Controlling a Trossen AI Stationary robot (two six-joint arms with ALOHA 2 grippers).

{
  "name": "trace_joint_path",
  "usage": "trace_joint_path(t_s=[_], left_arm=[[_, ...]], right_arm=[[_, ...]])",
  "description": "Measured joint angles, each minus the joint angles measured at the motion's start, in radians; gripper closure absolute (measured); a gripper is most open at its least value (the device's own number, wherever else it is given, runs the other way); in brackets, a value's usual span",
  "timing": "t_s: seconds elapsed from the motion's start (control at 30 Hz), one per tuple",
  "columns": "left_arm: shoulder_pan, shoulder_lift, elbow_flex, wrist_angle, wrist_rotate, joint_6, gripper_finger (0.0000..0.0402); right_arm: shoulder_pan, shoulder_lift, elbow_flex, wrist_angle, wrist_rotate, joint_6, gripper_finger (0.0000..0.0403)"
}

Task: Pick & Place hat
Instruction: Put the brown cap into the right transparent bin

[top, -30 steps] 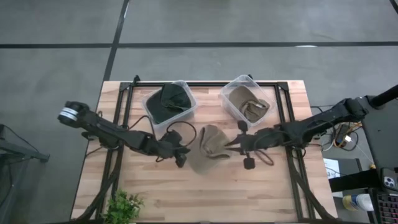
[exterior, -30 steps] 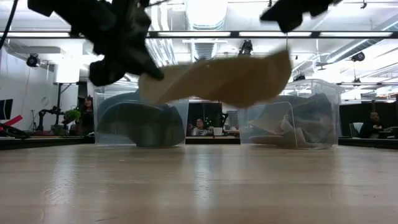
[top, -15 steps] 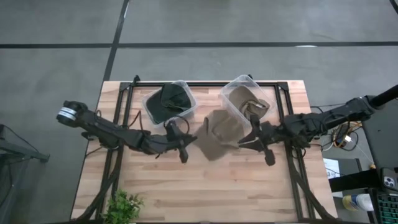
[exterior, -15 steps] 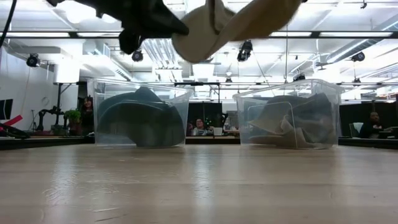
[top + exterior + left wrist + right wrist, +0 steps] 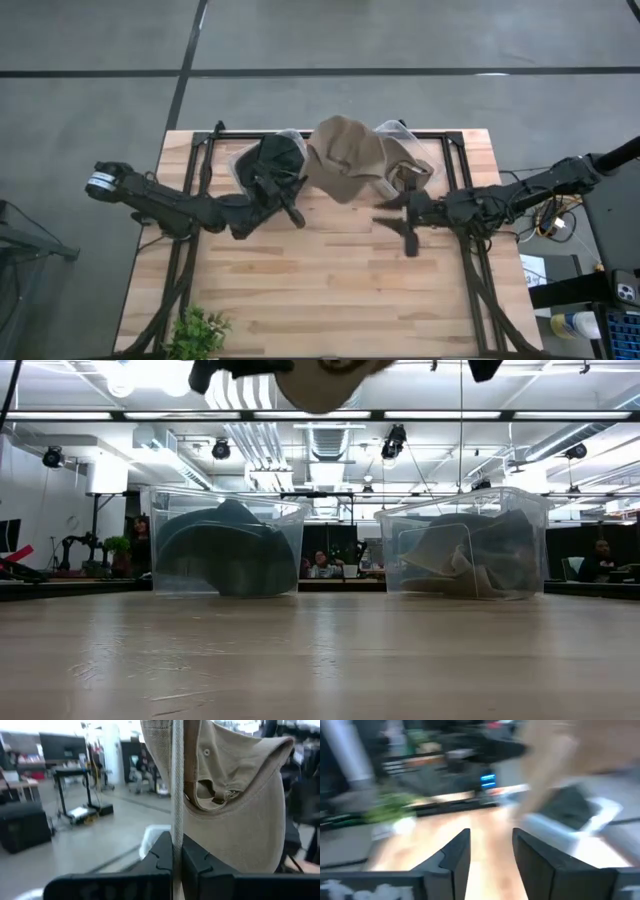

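The tan cap (image 5: pixel 345 160) is in the air high above the table's far half, between the two clear bins; the low view shows it at the top edge (image 5: pixel 325 380). My left gripper (image 5: pixel 304 192) is shut on it, and its wrist view shows the cap's inside (image 5: pixel 235 810) just beyond the fingers. My right gripper (image 5: pixel 398 224) is open and holds nothing. It stands to the right of the cap, in front of the right bin, and in its wrist view (image 5: pixel 491 840) only table shows between the fingers. My left gripper pinches the cap's brim edge (image 5: pixel 176 820) between its two fingers (image 5: pixel 160 852); the edge runs as a thin line straight through the shut jaws. The fingers come from the table's left, slanting toward the far side. The cap is lifted clear, its crown reaching out past the fingertips.
A clear bin (image 5: pixel 240 175) at the far left holds a dark cap (image 5: pixel 272 160). A second clear bin (image 5: pixel 400 130) at the far right holds tan caps (image 5: pixel 408 172). A small green plant (image 5: pixel 200 330) stands at the near left corner. Bare wood fills the near half.
Both grippers held the cap above the table's middle a second ago. The left gripper has carried it up and toward the far edge, between the bins. The right gripper has let go of it and now stands apart from it in front of the right bin.
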Motion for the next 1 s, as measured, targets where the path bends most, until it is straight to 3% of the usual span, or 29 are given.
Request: trace_joint_path(t_s=[0.1,0.17,0.43,0.67,1.0], left_arm=[[0.004,-0.001,0.0,0.1,-0.009,0.108,0.0395],[0.007,-0.001,0.0,0.15,-0.014,0.17,0.0395],[0.029,-0.002,-0.001,0.256,-0.041,0.359,0.0395],[0.033,-0.011,-0.001,0.266,0.004,0.37,0.0395],[0.041,-0.011,-0.002,0.273,0.036,0.393,0.0395]], right_arm=[[-0.001,0.04,0.0,0.034,0.196,-0.072,0.0249],[-0.001,0.071,-0.001,0.091,0.248,-0.141,0.0243],[-0.003,0.189,-0.001,0.351,0.255,-0.294,0.0231],[-0.048,0.228,-0.001,0.466,0.329,-0.328,0.0229],[-0.12,0.226,-0.001,0.526,0.217,-0.285,0.0223]])
